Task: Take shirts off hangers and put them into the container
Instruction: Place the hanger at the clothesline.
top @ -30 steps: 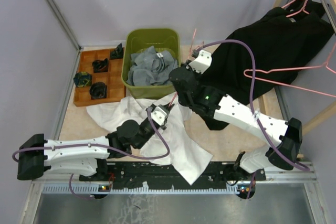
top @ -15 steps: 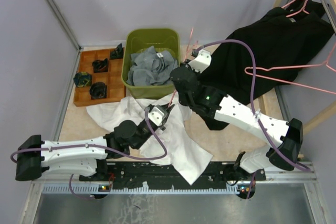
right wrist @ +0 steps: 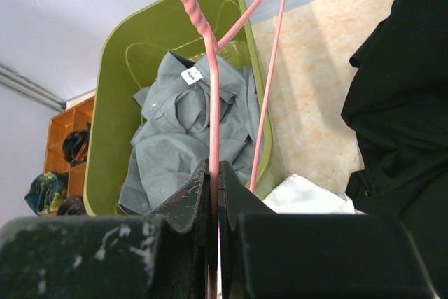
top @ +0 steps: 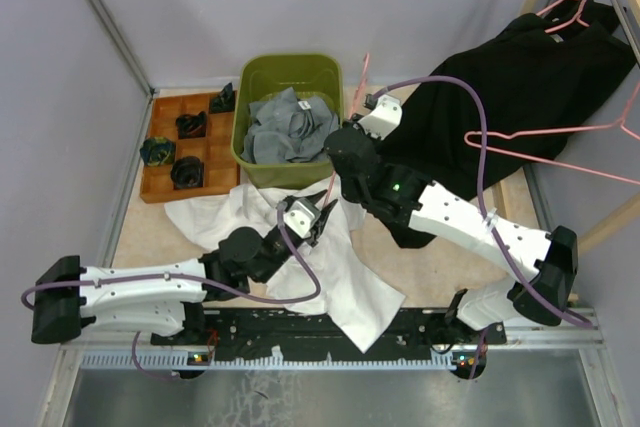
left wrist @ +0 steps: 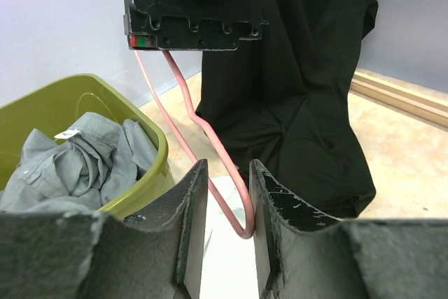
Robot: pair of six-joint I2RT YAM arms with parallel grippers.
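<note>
Lying in container (top: 292, 60), grey shirt (top: 285, 134)

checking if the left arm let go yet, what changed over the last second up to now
The left gripper opened its jaws and edged slightly upward; the pink hanger now passes loose between them. Unchanged: the right gripper is shut on the pink hanger, the grey shirt lies in the container, the white shirt lies on the table, and the black shirt hangs at the right.
</note>
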